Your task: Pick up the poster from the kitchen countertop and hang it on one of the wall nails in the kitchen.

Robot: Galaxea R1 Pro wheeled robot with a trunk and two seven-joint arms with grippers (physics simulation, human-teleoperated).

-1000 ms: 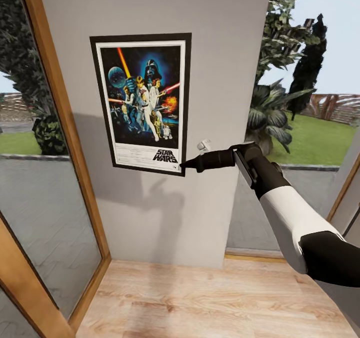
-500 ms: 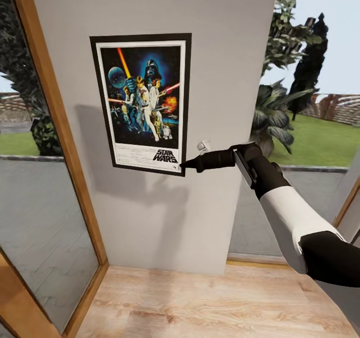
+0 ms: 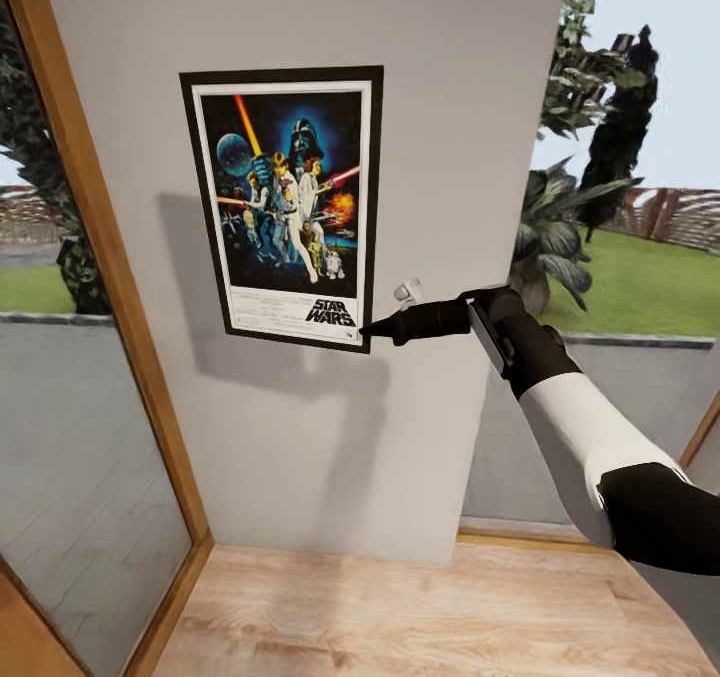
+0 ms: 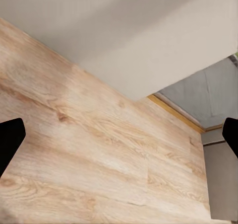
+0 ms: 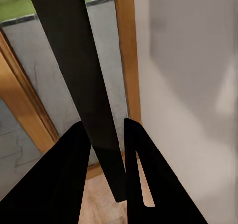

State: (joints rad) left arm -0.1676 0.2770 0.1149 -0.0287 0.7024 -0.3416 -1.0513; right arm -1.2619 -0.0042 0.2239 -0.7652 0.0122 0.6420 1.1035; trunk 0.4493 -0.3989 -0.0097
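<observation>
While the poster (image 3: 285, 207) is held upright in the air in front of the wall (image 3: 440, 107), the right fingers (image 3: 378, 330) clench its lower right corner

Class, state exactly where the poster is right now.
In the head view, the poster is upright before the grey wall, its lower right corner pinched by the right gripper.

Grey wall (image 3: 300, 437) between wood-framed windows (image 3: 90, 427), pale wooden floor (image 3: 420, 617), garden outside

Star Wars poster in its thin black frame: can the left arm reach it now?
Probably not: the left pincer points down at the wooden floor, while the right pincer grips the Star Wars poster at its lower corner.
</observation>
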